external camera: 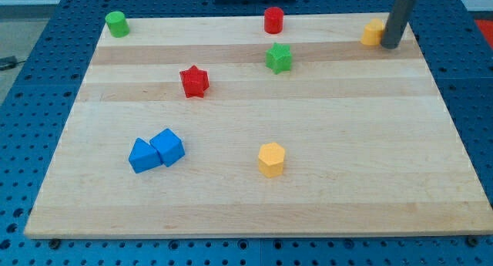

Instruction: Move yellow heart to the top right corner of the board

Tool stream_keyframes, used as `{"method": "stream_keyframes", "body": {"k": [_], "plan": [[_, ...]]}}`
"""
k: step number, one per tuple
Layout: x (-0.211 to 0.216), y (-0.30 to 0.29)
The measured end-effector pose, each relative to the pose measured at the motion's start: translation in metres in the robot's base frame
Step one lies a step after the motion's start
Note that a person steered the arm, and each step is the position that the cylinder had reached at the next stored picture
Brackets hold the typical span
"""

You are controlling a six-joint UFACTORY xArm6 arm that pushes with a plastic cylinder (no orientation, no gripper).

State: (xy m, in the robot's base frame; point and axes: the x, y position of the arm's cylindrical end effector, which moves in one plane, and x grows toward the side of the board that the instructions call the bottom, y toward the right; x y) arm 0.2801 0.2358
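Two yellow blocks (271, 159), two red (195, 82), two blue (156, 151)

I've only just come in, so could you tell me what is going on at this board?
A robot arm is pushing blocks about a wooden board with a dark rod. My tip sits at the board's top right corner, touching the right side of the yellow heart, which is partly hidden behind the rod. So the heart is already about in its target corner. The other blocks lie apart, away from the tip.
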Motion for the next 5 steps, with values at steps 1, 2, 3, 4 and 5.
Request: {"method": "stream_keyframes", "body": {"k": [1, 2, 3, 4, 5], "plan": [[-0.013, -0.004], [-0.017, -0.004], [-0.012, -0.014], [-0.011, -0.032], [-0.013, -0.039]]}}
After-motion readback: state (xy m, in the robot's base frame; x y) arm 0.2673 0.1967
